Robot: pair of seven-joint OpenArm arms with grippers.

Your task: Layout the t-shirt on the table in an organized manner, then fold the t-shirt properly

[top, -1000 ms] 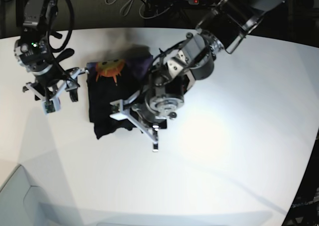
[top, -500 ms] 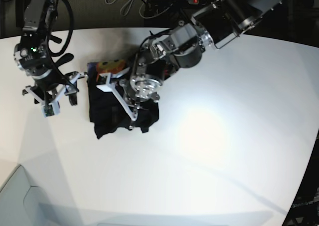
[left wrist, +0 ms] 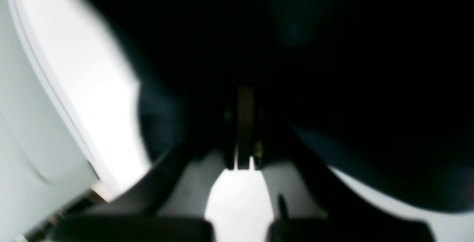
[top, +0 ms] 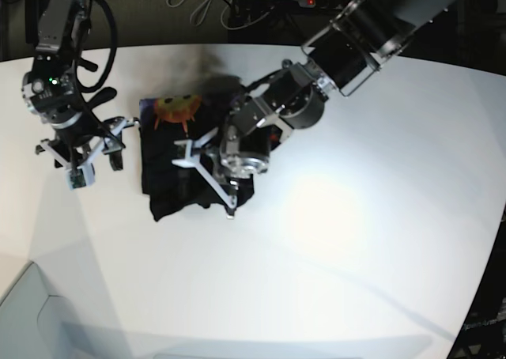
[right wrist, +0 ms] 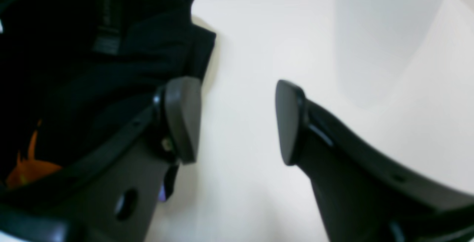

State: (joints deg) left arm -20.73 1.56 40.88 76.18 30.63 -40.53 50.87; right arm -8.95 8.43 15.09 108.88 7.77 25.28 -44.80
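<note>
The black t-shirt (top: 164, 168) lies as a folded bundle on the white table (top: 340, 248), its orange face print (top: 175, 108) at the far end. My left gripper (top: 204, 183) is over the shirt's right part. In the left wrist view its fingers (left wrist: 242, 123) are closed together with dark cloth (left wrist: 333, 86) all around the tips. My right gripper (top: 85, 160) is open beside the shirt's left edge. In the right wrist view (right wrist: 237, 119) its left finger (right wrist: 183, 119) overlaps the shirt edge (right wrist: 111, 68) and bare table shows between the fingers.
Cables and a power strip (top: 316, 1) lie behind the table's far edge. The table's curved edge runs down the right side (top: 494, 240). A pale surface (top: 32, 311) sits past the front left corner.
My left gripper swung up and left over the shirt, then came back down-right to the shirt's right part, and the cloth there shifted. The right arm barely moved.
</note>
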